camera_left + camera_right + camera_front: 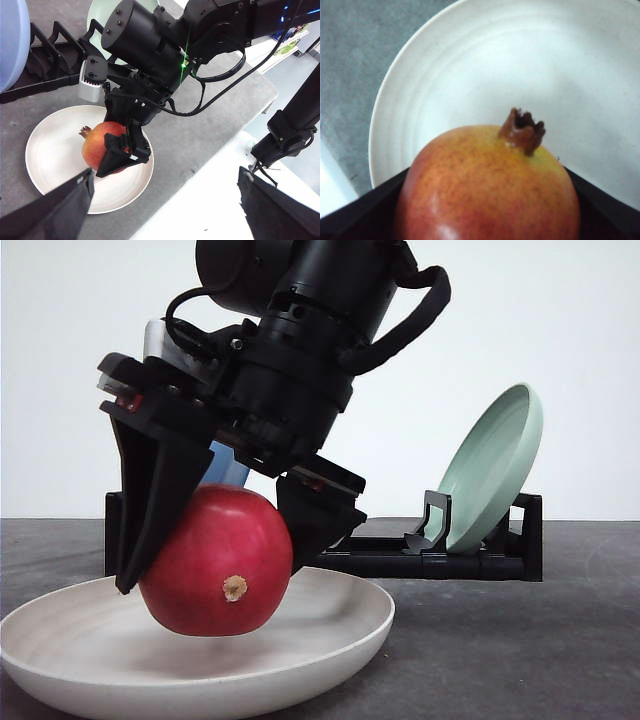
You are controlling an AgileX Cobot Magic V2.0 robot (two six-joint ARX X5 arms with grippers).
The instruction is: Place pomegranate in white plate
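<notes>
The right gripper (215, 540) holds the pomegranate (217, 562), its two black fingers (150, 510) pressed on opposite sides of the fruit. In the front view the fruit hangs over the white plate (340, 635); whether its underside touches the plate floor I cannot tell, though a soft shadow lies just beneath it. A small tan nub on the fruit faces the camera at about 6 o'clock on its red skin.

From the left wrist view, the right gripper (117, 150) comes down from 12 o'clock and the pomegranate (97, 145) sits near the plate's centre, slightly toward 3 o'clock, with its brown crown pointing to 9 o'clock. The plate (50, 150) rests on the grey table (200, 135). The left gripper (165, 200) has its jaws spread wide, holding nothing, over the table's near edge.

In the right wrist view the pomegranate (487, 185) lies between the dark fingers (355, 220), its skin shading from yellow near the crown to red, with the plate (445, 75) below it.

Behind the plate, a black rack (440, 560) stands on the table (520, 640). A pale green plate (490, 465) leans in it at about 3 o'clock from the gripper, and a blue plate (225, 468) peeks out behind the arm.
</notes>
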